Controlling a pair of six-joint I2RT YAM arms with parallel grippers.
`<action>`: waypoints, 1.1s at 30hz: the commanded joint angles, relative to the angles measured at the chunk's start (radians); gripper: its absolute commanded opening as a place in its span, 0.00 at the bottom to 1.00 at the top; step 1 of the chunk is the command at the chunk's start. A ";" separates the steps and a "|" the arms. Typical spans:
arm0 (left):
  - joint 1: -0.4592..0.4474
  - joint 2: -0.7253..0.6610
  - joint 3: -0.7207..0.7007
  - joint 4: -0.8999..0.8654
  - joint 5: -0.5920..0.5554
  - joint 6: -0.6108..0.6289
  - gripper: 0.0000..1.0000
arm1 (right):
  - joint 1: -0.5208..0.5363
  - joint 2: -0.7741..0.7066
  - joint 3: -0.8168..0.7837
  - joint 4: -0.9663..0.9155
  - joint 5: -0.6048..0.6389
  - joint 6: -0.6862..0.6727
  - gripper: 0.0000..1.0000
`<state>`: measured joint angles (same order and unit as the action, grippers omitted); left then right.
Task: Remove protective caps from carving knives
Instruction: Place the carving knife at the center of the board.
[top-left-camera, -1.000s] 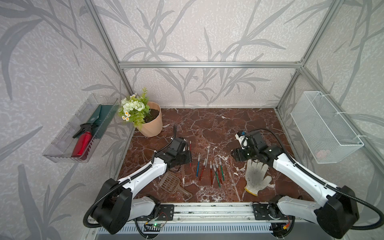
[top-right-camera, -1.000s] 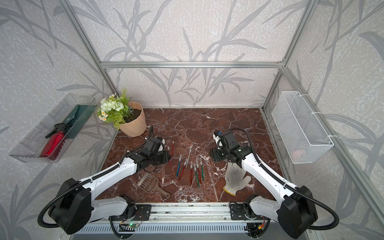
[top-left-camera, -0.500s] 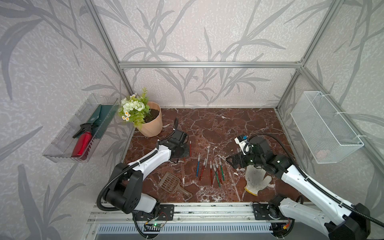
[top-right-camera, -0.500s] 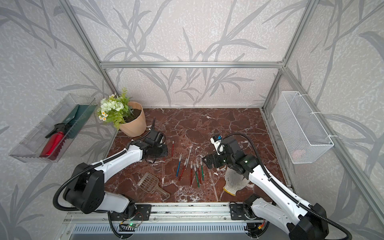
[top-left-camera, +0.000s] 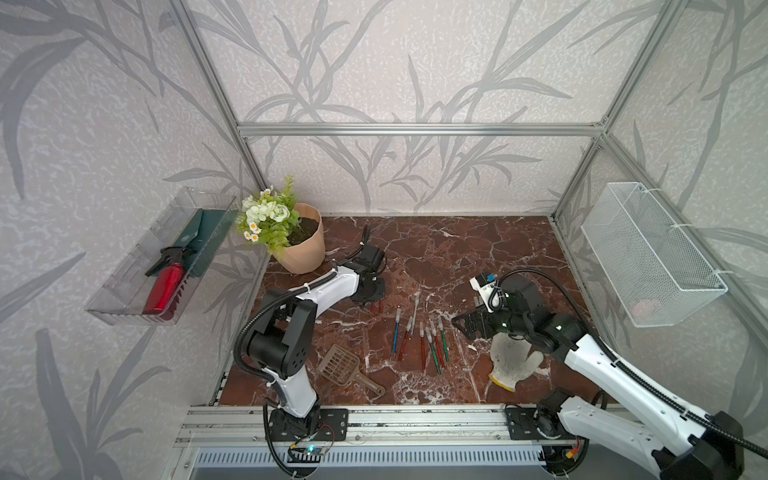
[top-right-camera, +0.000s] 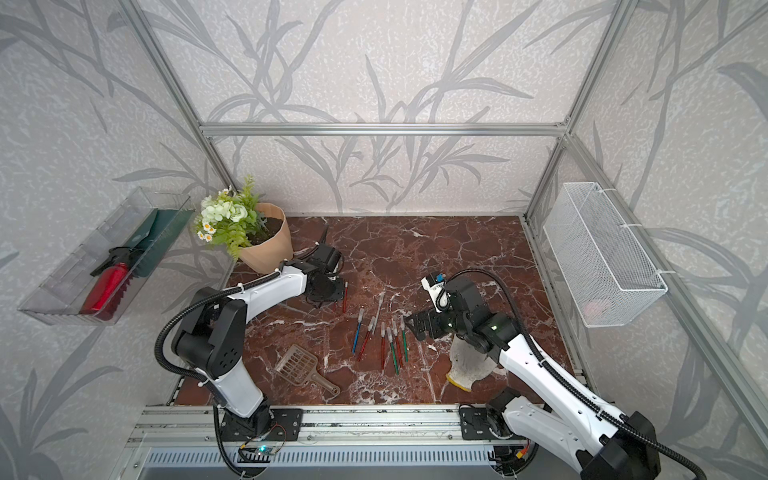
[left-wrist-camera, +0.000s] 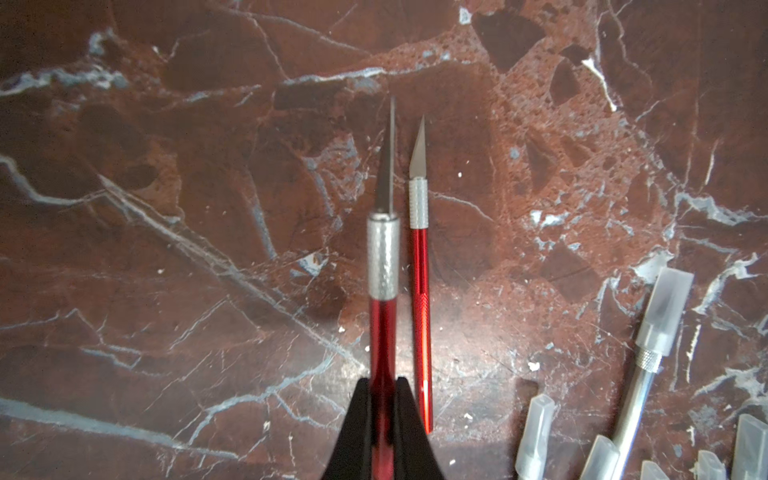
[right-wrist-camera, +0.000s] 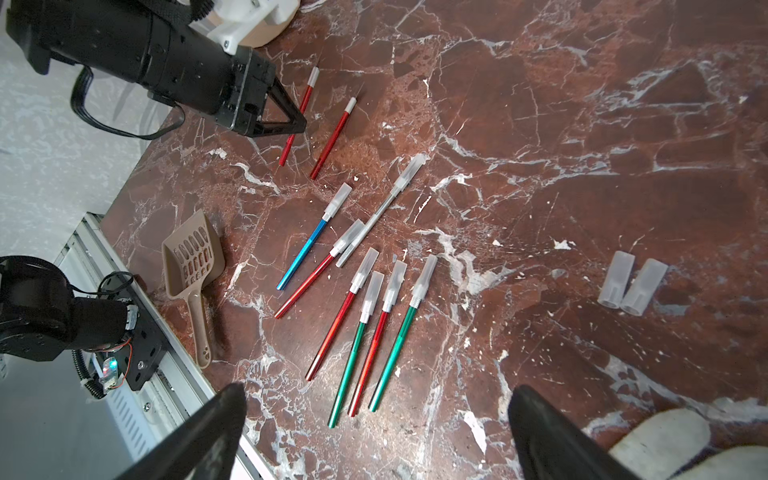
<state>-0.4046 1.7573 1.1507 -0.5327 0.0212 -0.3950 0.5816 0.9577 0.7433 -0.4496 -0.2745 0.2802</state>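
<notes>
Left wrist: left gripper (left-wrist-camera: 382, 380) clamps red knife (left-wrist-camera: 382, 328) (uncapped).

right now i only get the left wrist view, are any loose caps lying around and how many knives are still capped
observer: two loose caps lie side by side, off on their own, in the right wrist view.
operator: and the capped ones
observer: seven capped knives lie in a cluster: one blue, one silver, three red, two green.
operator: right gripper busy
observer: no, the right gripper is open and holds nothing.
</notes>
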 joint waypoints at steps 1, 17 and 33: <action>0.004 0.032 0.041 -0.043 -0.013 0.022 0.01 | 0.004 -0.017 -0.013 0.022 -0.002 0.005 0.99; 0.004 0.108 0.069 -0.034 -0.007 0.013 0.01 | 0.005 0.001 -0.022 0.045 -0.007 0.015 0.99; 0.003 0.133 0.075 -0.016 0.002 0.009 0.03 | 0.005 0.001 -0.025 0.035 0.009 0.010 0.99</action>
<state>-0.4046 1.8729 1.1965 -0.5411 0.0250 -0.3920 0.5816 0.9562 0.7277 -0.4191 -0.2707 0.2916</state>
